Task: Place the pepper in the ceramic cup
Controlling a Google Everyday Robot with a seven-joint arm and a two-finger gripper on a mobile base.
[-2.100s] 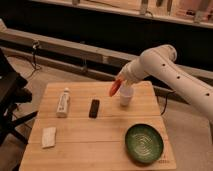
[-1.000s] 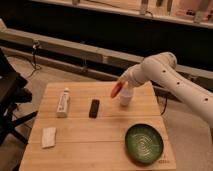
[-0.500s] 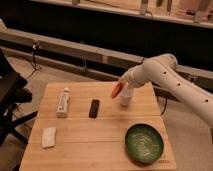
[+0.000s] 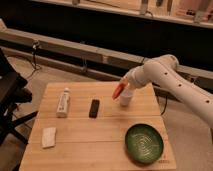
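Dark panelling and a long grey ledge run across the upper half of the frame, with a black chair [image 4: 9, 95] at the left edge. Below them stands a light wooden table [image 4: 100, 150]. A white arm reaches in from the right, and its gripper [image 4: 121, 88] sits right of centre, just above the table's far edge. The jaws are pinching the pepper [image 4: 117, 92], which slants down to the left, held off the table. Its tip is just left of the ceramic cup [image 4: 126, 98]. The cup stands upright directly under the gripper. A green bowl [image 4: 144, 143] sits lower right, a black block [image 4: 94, 108] at centre, a white tube [image 4: 63, 102] left of it, and a white pad [image 4: 49, 137] lower left.
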